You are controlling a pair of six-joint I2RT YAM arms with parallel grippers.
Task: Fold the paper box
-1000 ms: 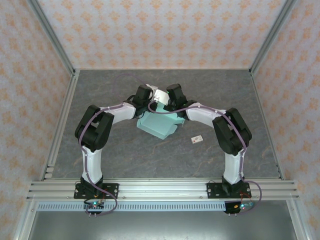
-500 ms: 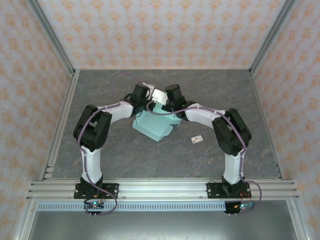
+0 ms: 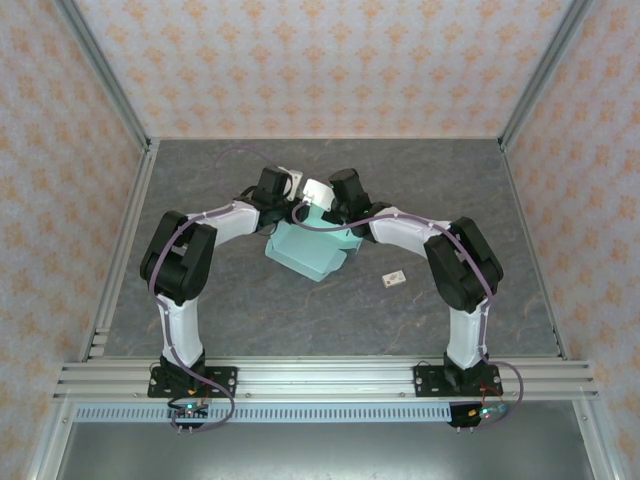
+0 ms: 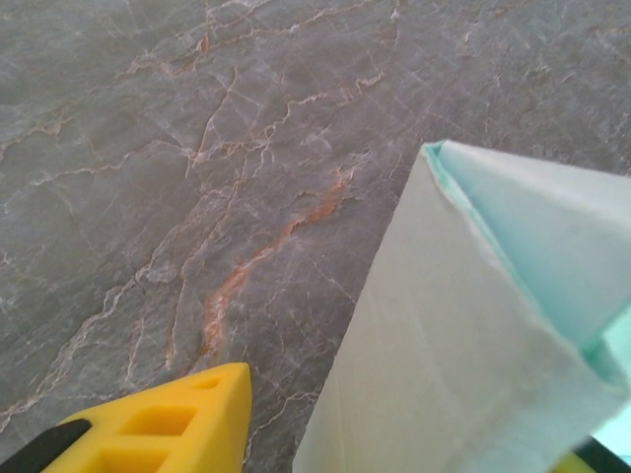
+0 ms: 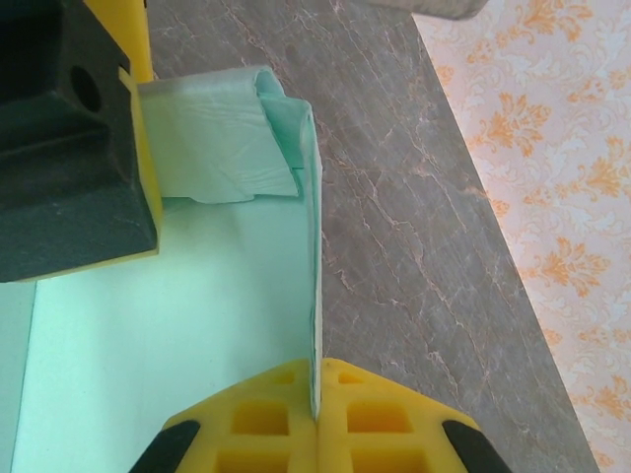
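Observation:
The paper box (image 3: 308,252) is pale mint-green card, lying part-folded in the middle of the table between the two arms. My right gripper (image 5: 317,382) is shut on the box's upright side wall (image 5: 312,246), pinching the thin edge between its yellow fingers. Beside that wall a folded flap (image 5: 222,148) leans inward. My left gripper (image 4: 394,445) stands open around another raised wall (image 4: 463,335). Its left finger (image 4: 173,426) is clear of the card, with bare table in the gap. In the top view the two grippers (image 3: 297,207) (image 3: 325,212) meet at the box's far edge.
A tiny white tag with a red mark (image 3: 394,278) lies on the grey marbled table (image 3: 250,320) to the right of the box. Patterned walls and metal rails (image 3: 120,250) enclose the table on three sides.
My left gripper has opened and let go of the box wall, and its arm has drawn slightly left. The box shifted a little leftward early on. The right gripper has held its pinch.

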